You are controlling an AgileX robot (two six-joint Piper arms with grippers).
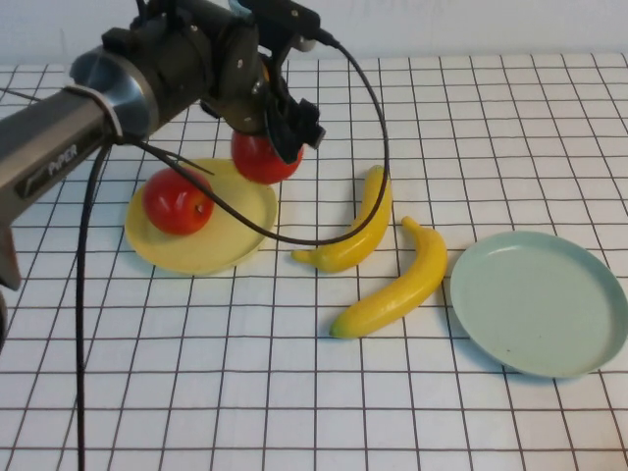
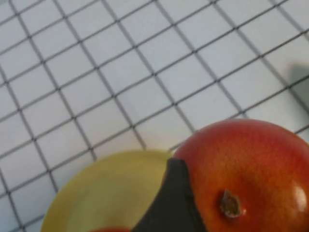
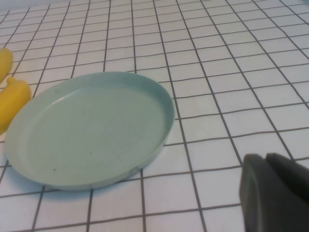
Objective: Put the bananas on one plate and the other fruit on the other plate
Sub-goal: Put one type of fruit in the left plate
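Note:
My left gripper (image 1: 273,137) is shut on a red apple (image 1: 261,159) and holds it just over the far right rim of the yellow plate (image 1: 211,250). In the left wrist view the apple (image 2: 251,169) sits against one dark finger (image 2: 171,203), with the yellow plate (image 2: 111,188) below. The second red apple (image 1: 177,201) lies on the yellow plate. Two yellow bananas (image 1: 358,226) (image 1: 397,285) lie on the table between the plates. The pale blue-green plate (image 1: 540,299) is empty at the right. My right gripper (image 3: 264,162) is shut and empty, beside that plate (image 3: 87,130).
The table is a white cloth with a black grid (image 1: 294,392). My left arm's black cable (image 1: 378,137) loops down over the yellow plate and near the upper banana. Two banana ends (image 3: 12,99) show at the edge of the right wrist view.

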